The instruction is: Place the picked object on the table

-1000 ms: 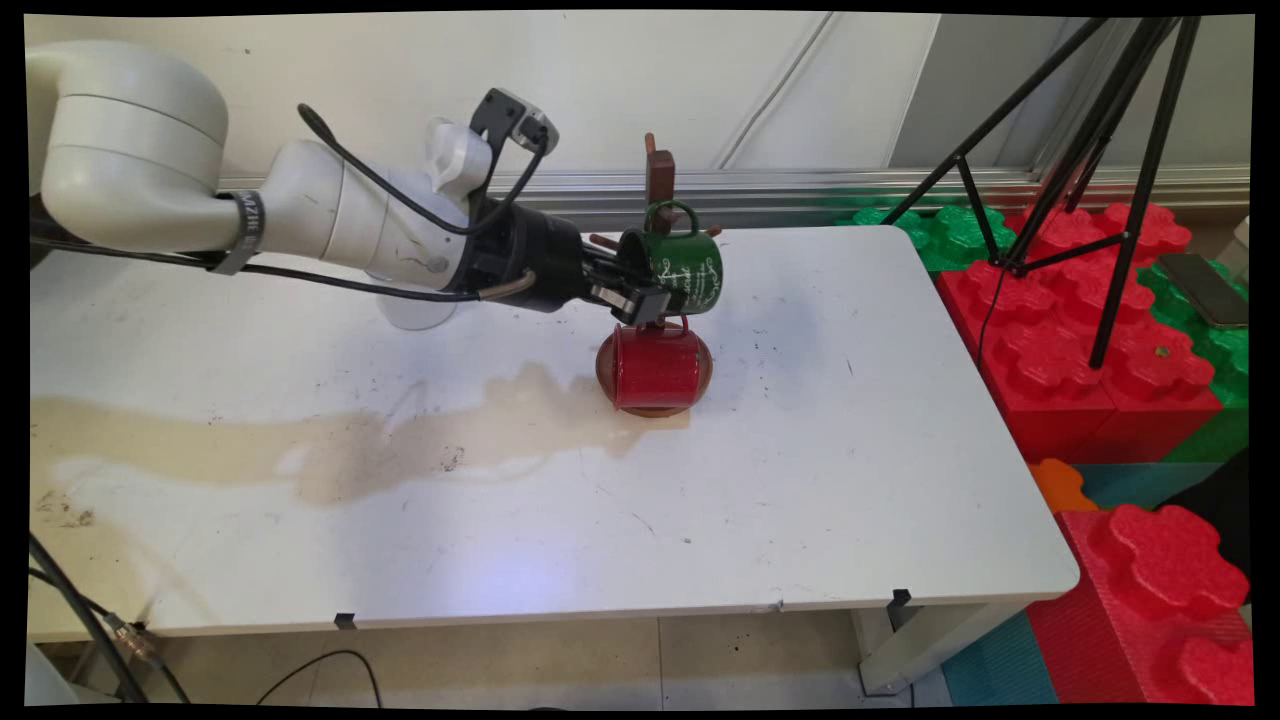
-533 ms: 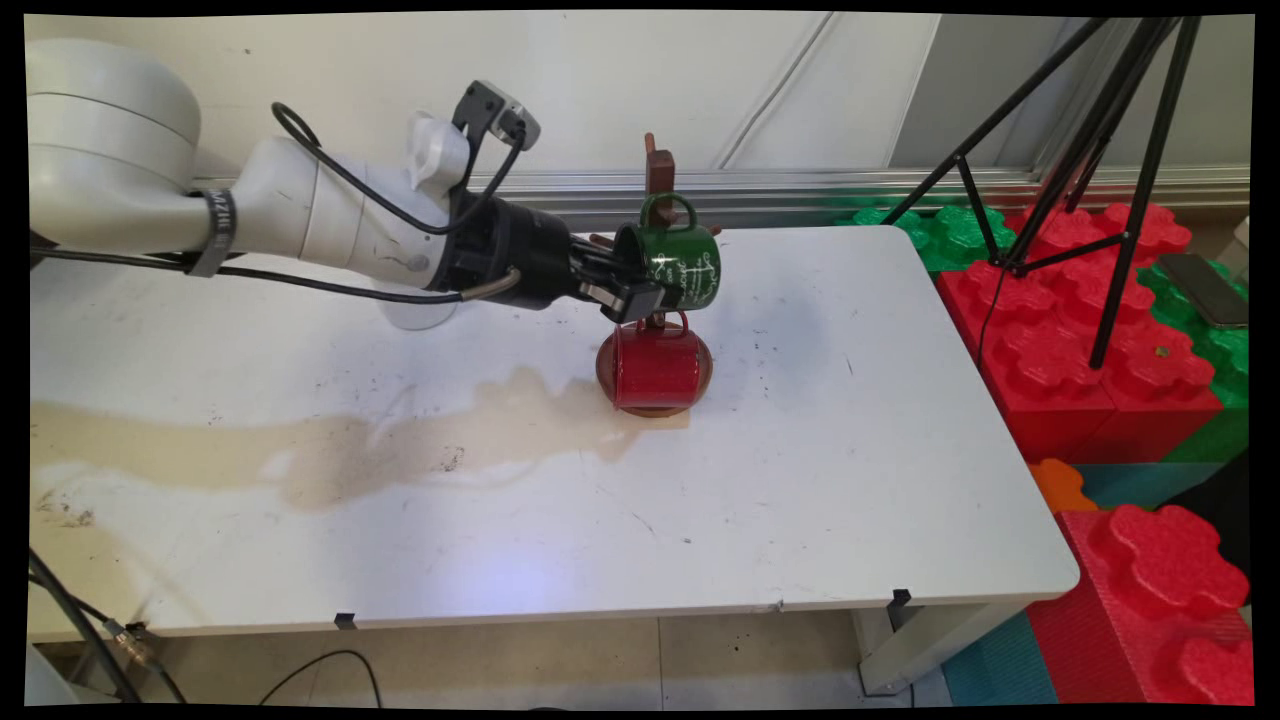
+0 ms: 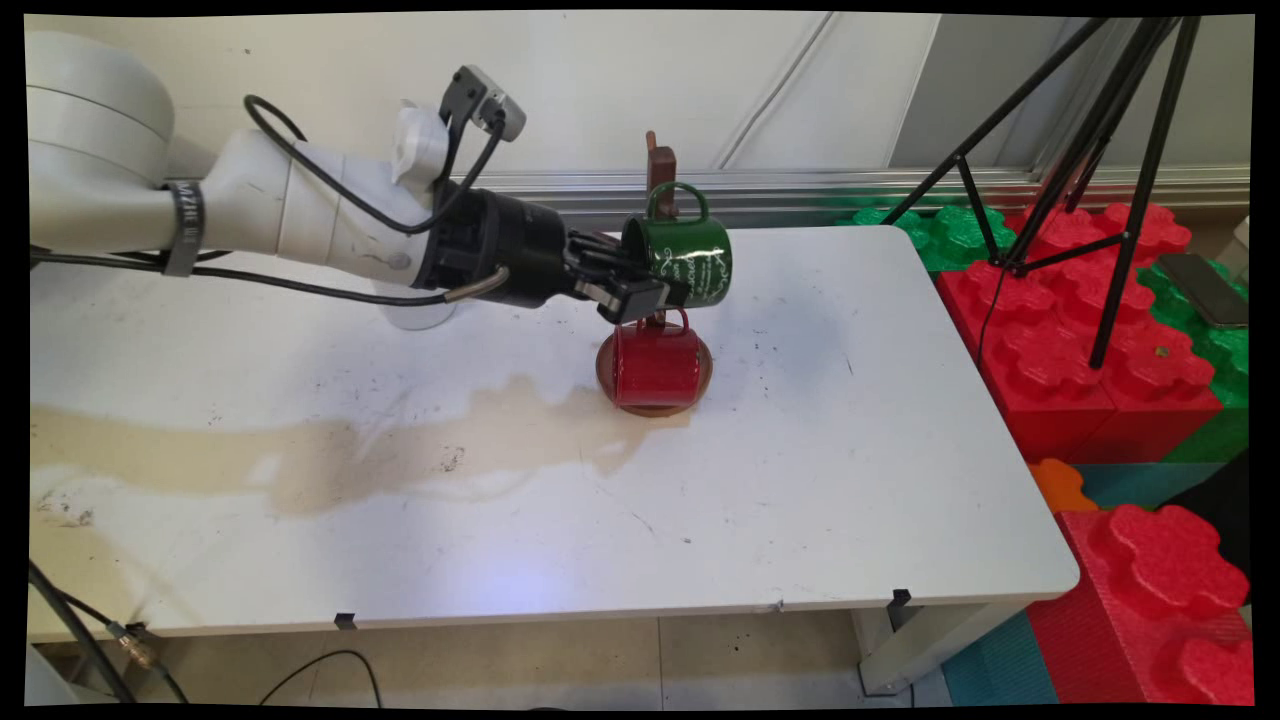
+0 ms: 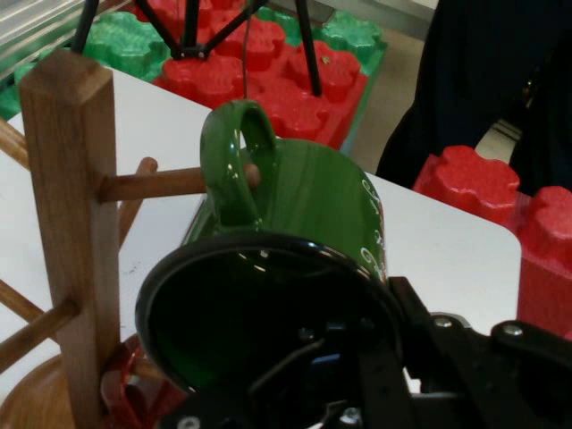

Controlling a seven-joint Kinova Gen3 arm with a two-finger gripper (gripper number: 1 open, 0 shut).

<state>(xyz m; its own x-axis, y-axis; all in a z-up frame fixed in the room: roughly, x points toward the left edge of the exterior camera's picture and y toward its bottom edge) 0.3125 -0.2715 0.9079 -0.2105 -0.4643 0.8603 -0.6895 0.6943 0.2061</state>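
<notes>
My gripper (image 3: pixel 648 292) is shut on the rim of a green mug (image 3: pixel 690 262) and holds it on its side above the table, with the handle turned up. The mug is beside a wooden mug tree (image 3: pixel 660 165). In the hand view the green mug (image 4: pixel 313 206) fills the middle, with one finger inside its mouth. Its handle (image 4: pixel 234 161) sits at the tip of a peg (image 4: pixel 147 185) of the tree's post (image 4: pixel 67 223). A red mug (image 3: pixel 655 365) hangs low on the tree, over its round wooden base (image 3: pixel 705 372).
The arm's long brownish shadow (image 3: pixel 350 450) crosses the table's left half up to the tree's base. Right of the table stand red and green foam blocks (image 3: pixel 1060 370), a black tripod (image 3: pixel 1100 150) and a phone (image 3: pixel 1205 288).
The gripper has lifted the green mug a little and carried it slightly right. The wrist has risen and drawn back to the left. The red mug has not moved.
</notes>
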